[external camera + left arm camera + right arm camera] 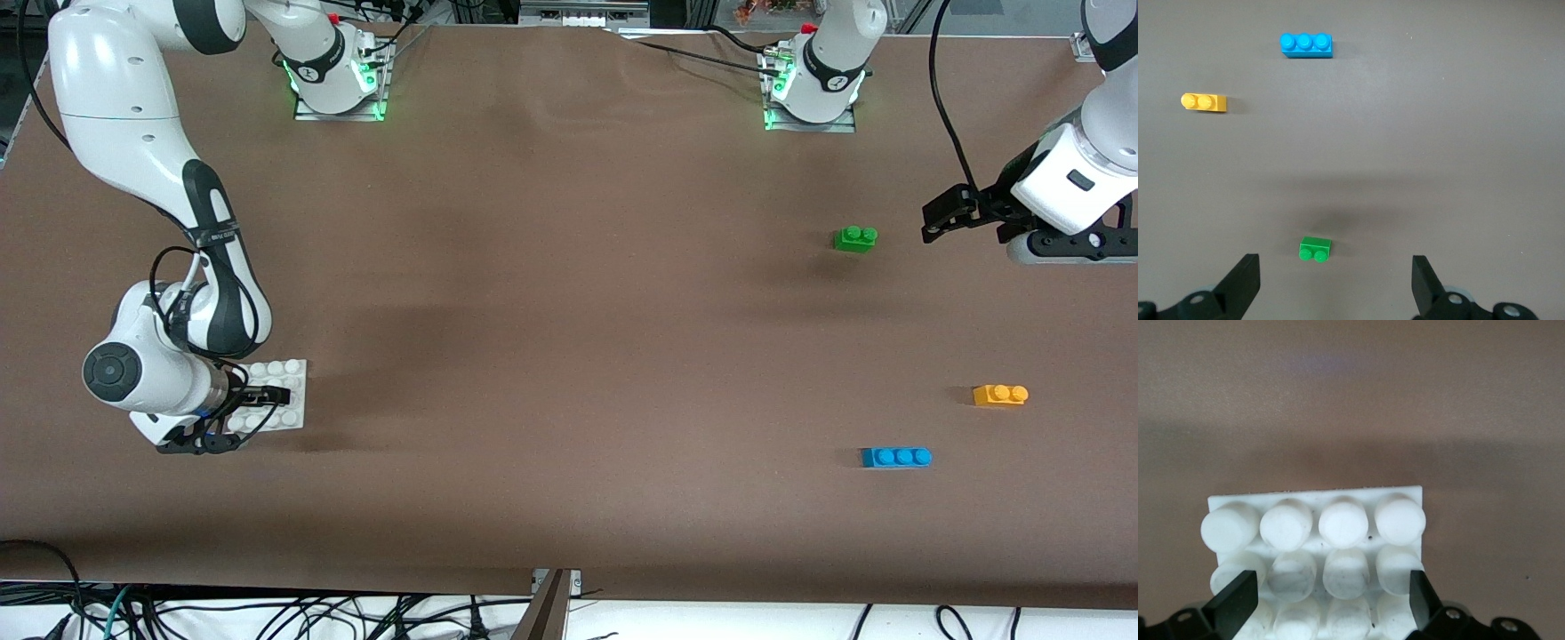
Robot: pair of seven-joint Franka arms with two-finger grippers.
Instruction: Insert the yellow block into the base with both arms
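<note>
The yellow block (1000, 395) sits on the table at the left arm's end, nearer the front camera than the green brick (855, 238), with the blue brick (896, 457) just nearer still. The left gripper (938, 218) hangs over bare table beside the green brick, jaws spread wide and empty. At the right arm's end, the right gripper (1331, 593) is open over the base (289, 391), one finger over its studs and the other by its edge; whether they touch it, I cannot tell.
</note>
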